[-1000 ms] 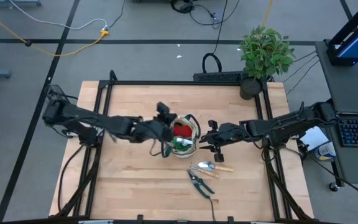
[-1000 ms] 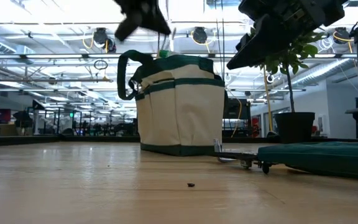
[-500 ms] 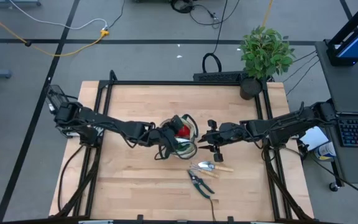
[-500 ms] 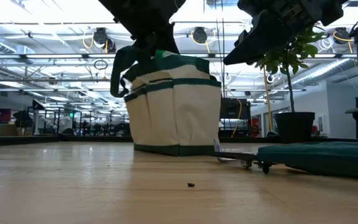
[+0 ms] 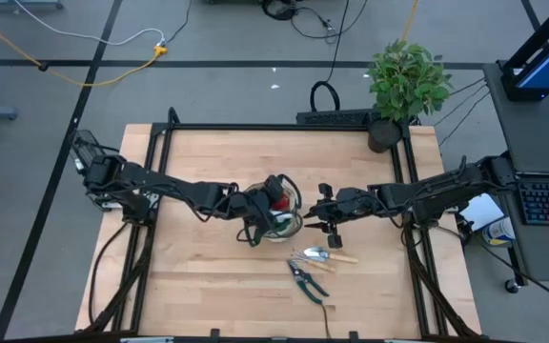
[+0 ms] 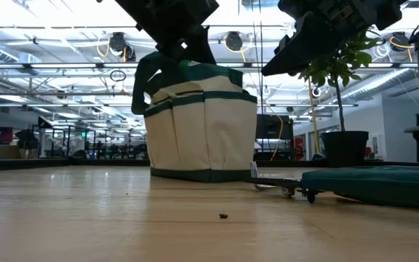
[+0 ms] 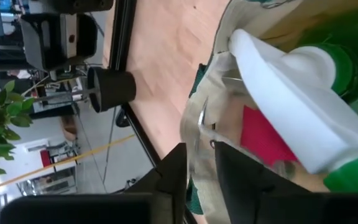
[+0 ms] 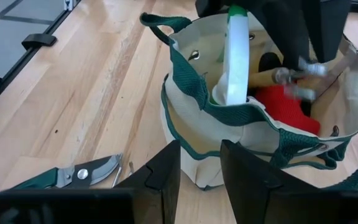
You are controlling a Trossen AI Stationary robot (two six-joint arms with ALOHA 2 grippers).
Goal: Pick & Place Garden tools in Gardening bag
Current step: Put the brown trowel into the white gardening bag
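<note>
The beige gardening bag [image 5: 294, 227] with green trim stands on its base at mid table; it also shows in the low view [image 6: 202, 124]. Inside it are a white and green spray bottle [image 8: 235, 56], a red item [image 8: 284, 106] and a wooden-handled fork [image 8: 265, 78]. My left gripper [image 5: 273, 191] reaches down into the bag's mouth, opening at the fork. My right gripper [image 5: 320, 217] is partly open and empty, raised just right of the bag. A trowel [image 5: 320, 255] and pruning shears [image 5: 308, 281] lie flat on the table near the bag. My left gripper seems to be opening at the fork's metal neck [image 8: 294, 74], just past the wooden handle. The fingers come from above, pointing down into the bag. The fork lies roughly level inside the bag's mouth. The metal end is blurred, so the exact spot is unclear.
A potted green plant [image 5: 403, 86] stands at the table's far right corner, with a black cable loop [image 5: 324, 95] beyond the far edge. There is bare wood left of the bag and along the near edge.
My left gripper has come down from above the bag's left rim into the bag's mouth. The bag has slid a little toward the table's left edge and stays upright. My right gripper has kept still.
</note>
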